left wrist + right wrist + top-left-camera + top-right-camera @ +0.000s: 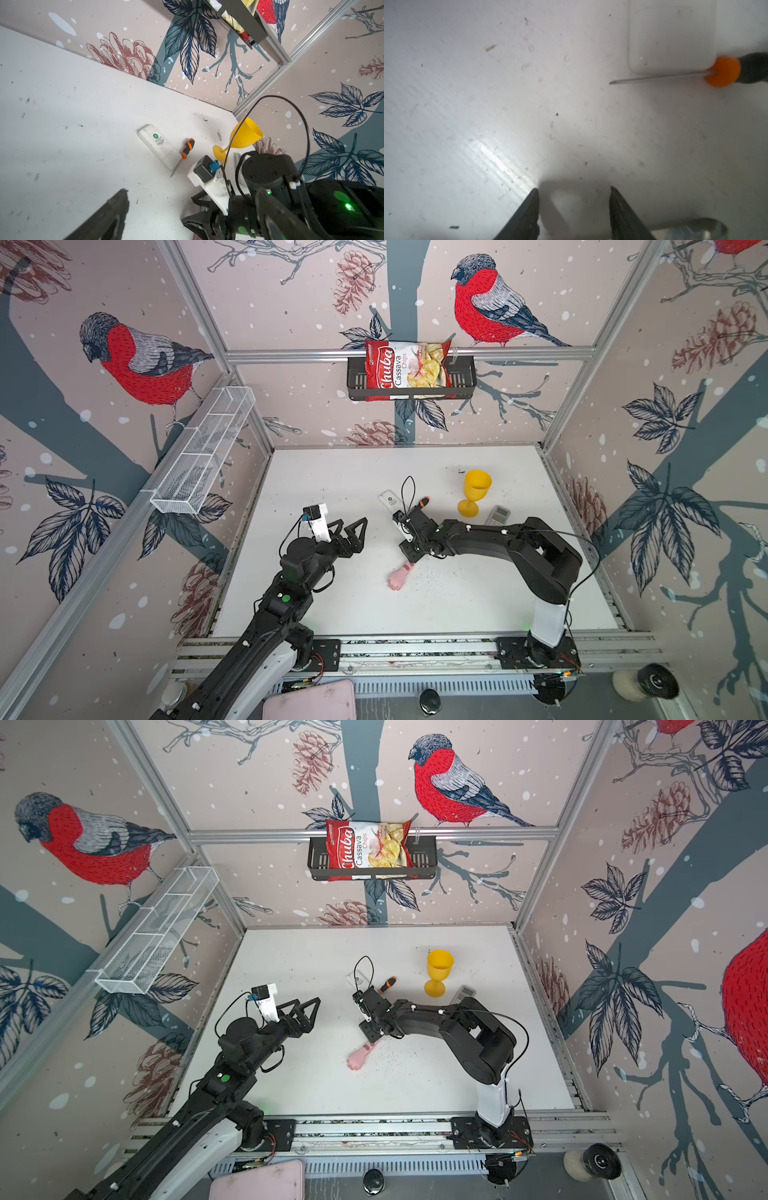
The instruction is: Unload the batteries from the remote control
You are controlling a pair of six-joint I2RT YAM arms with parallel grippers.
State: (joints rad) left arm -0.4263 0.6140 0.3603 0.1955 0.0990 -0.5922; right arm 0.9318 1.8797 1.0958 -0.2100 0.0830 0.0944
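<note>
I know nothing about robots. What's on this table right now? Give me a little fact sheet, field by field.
White remote: flat on the table, sticker side up
Screwdriver: beside that remote
Batteries: none in view
Yellow goblet: upright
Pink toy: lying mid-table
Left tool: open, empty, over bare table
Right tool: open, empty, near the screwdriver's tip

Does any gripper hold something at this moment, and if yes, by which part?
Nothing is held. The left gripper is open and empty; the right gripper is open too, with nothing between its jaws.
</note>
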